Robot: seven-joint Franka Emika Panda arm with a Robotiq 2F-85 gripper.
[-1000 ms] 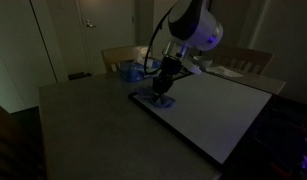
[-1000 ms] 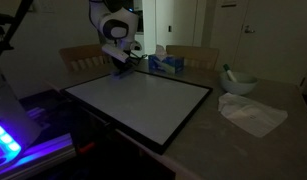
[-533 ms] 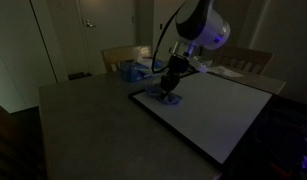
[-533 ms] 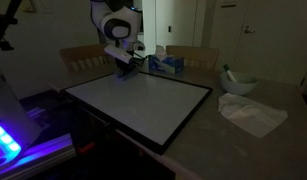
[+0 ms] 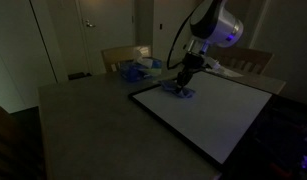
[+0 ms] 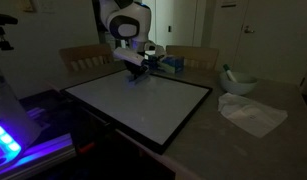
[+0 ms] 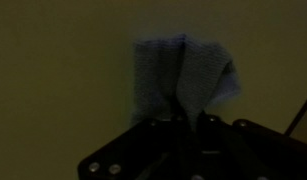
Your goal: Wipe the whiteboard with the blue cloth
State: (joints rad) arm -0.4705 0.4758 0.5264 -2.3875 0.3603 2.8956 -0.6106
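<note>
The whiteboard (image 5: 208, 115) lies flat on the table, also seen in an exterior view (image 6: 143, 105). My gripper (image 5: 182, 84) is shut on the blue cloth (image 5: 179, 91) and presses it on the board near its far edge. In an exterior view the gripper (image 6: 136, 71) holds the cloth (image 6: 138, 76) at the board's far edge. In the wrist view the blue cloth (image 7: 180, 72) bunches between the fingers (image 7: 183, 118) on the pale board surface.
A blue box (image 6: 169, 64) stands behind the board. A white rag (image 6: 248, 112) and a bowl (image 6: 236, 83) lie beside the board. Chairs (image 5: 123, 56) stand behind the table. The room is dim.
My gripper has slid the blue cloth along the board's far edge, away from the corner toward the board's middle.
</note>
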